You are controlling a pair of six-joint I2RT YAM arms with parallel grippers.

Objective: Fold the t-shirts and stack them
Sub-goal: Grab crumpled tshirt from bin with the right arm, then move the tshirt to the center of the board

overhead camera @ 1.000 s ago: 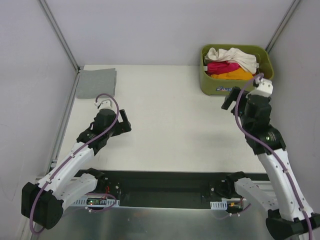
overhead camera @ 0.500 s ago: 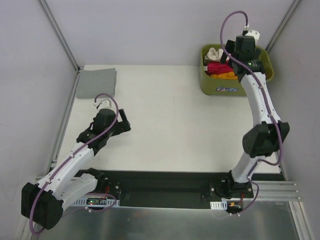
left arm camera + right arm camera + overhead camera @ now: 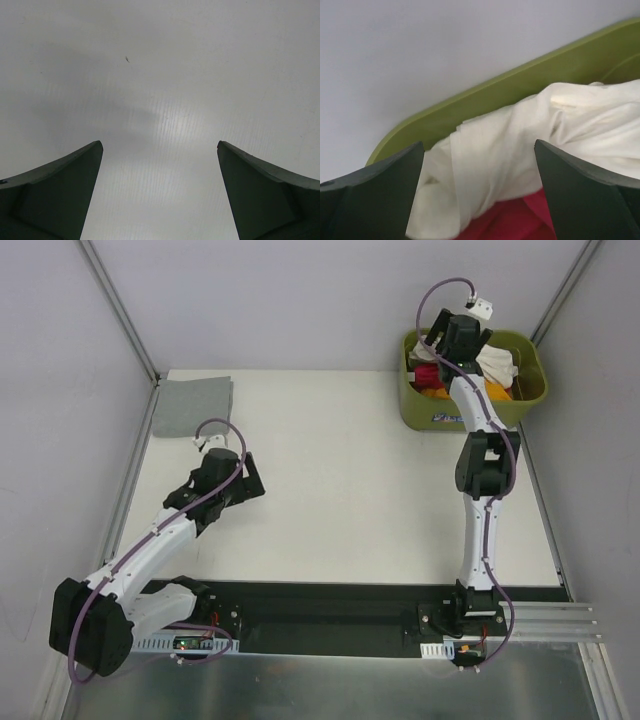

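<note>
A crumpled cream-white t-shirt (image 3: 497, 364) lies in the olive-green basket (image 3: 520, 405) at the far right, over a magenta-pink t-shirt (image 3: 428, 374) and an orange t-shirt (image 3: 436, 392). My right gripper (image 3: 437, 352) is open above the basket's left part; in the right wrist view its jaws frame the cream-white t-shirt (image 3: 495, 160) and the magenta-pink t-shirt (image 3: 515, 220), touching neither. A folded grey t-shirt (image 3: 194, 406) lies at the table's far left corner. My left gripper (image 3: 252, 480) is open and empty over bare table (image 3: 160, 100).
The enclosure's white walls and grey corner posts (image 3: 118, 310) stand around the table. The basket's far rim (image 3: 485, 95) lies against the back wall.
My right arm has stretched out from the table's right side to the basket, and the gripper now sits over its left part. My left gripper has shifted slightly forward and right.
</note>
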